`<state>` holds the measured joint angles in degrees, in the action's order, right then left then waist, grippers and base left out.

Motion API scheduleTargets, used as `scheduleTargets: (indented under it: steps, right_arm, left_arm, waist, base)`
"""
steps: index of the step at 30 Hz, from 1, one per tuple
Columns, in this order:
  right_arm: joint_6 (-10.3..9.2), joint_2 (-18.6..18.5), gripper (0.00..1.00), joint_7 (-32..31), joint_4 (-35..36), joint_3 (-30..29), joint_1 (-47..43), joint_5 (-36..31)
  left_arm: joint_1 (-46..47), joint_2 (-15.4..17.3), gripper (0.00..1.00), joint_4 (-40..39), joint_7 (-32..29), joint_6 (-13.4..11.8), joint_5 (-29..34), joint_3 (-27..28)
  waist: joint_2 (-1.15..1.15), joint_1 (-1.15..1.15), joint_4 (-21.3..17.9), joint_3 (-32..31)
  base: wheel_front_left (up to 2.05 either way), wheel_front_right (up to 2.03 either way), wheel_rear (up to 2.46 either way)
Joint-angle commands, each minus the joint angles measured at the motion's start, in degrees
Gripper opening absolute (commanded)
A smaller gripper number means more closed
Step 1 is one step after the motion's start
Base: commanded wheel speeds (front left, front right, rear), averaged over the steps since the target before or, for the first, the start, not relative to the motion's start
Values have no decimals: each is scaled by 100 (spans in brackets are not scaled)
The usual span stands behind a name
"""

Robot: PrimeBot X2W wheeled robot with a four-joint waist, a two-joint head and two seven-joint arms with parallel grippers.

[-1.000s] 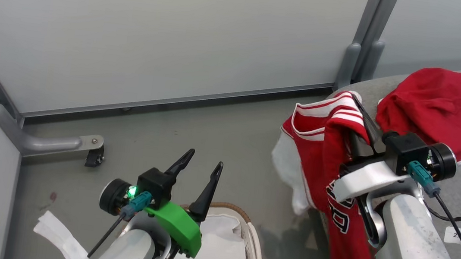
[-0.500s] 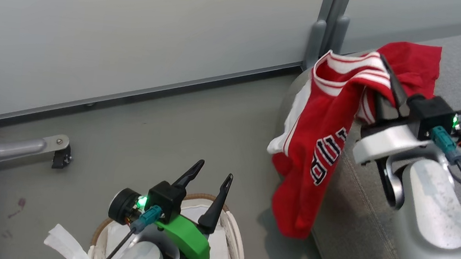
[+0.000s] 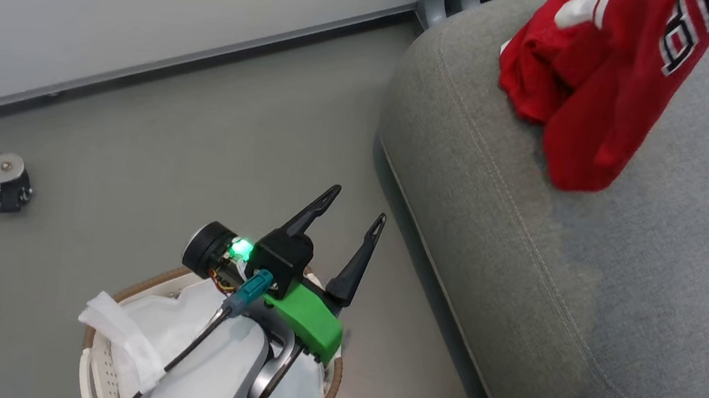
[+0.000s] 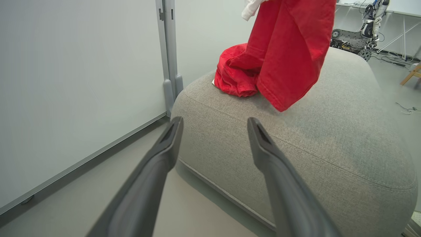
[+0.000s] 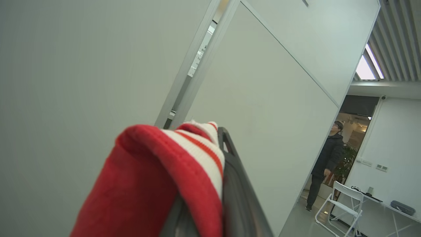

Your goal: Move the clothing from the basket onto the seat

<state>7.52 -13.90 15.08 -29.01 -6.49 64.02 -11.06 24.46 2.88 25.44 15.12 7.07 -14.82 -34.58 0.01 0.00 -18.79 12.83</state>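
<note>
Clothing (image 3: pixel 581 84) is at the seat's (image 3: pixel 521 258) far left corner. I see the jersey (image 4: pixel 292 49) hanging lengthwise, long axis upright, hem pointing down. As far as I can tell, it just brushes the seat beside the plain garment (image 4: pixel 235 75), which lies bunched there. Grey floor (image 3: pixel 201 141) and pale wall panels (image 3: pixel 150 2) surround the seat; a person (image 5: pixel 325 161) stands far off. My right gripper (image 5: pixel 215 133) is clamped on the jersey's striped trim (image 5: pixel 197 144). My left gripper (image 3: pixel 359 203), fingers spread, hovers over the basket (image 3: pixel 138 281), well apart from the clothing.
</note>
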Motion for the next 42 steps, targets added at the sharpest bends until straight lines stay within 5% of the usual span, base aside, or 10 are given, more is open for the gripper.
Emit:
scheduleTargets:
  steps: [1,12,33,34,35,37,42]
  right_arm:
    - [-6,-109,0,14,-135,-47,283,-66]
    - [-6,-819,0,0,-830,-643,1359,-357]
    - [-7,-58,0,13,-1449,-1561,-446,-592]
    - [-7,-39,13,13,-1416,-1561,-517,-596]
    - [-7,-22,37,12,-1388,-1557,-575,-594]
    - [-7,21,100,12,-1321,-1528,-716,-563]
    - [-7,101,100,12,-1192,-1460,-1052,-452]
  left_arm:
    - [169,18,100,-39,4,19,39,0]
    - [743,192,100,-136,4,39,268,-123]
    - [1204,386,100,-120,4,46,369,-368]
    - [1203,384,100,-113,4,45,365,-378]
    - [1196,383,100,-108,4,45,359,-388]
    - [1168,384,100,-92,4,46,339,-401]
    - [1049,366,100,-39,4,46,252,-394]
  waist:
    - [-1,0,-202,550]
    - [-1,0,-22,1635]
    - [-1,0,28,2522]
    - [-1,0,15,2512]
    - [-1,0,5,2497]
    - [-1,0,-23,2446]
    - [-1,0,-93,2230]
  base:
    - [0,0,0]
    - [0,0,0]
    - [0,0,0]
    - [0,0,0]
    - [0,0,0]
    - [0,0,0]
    - [0,0,0]
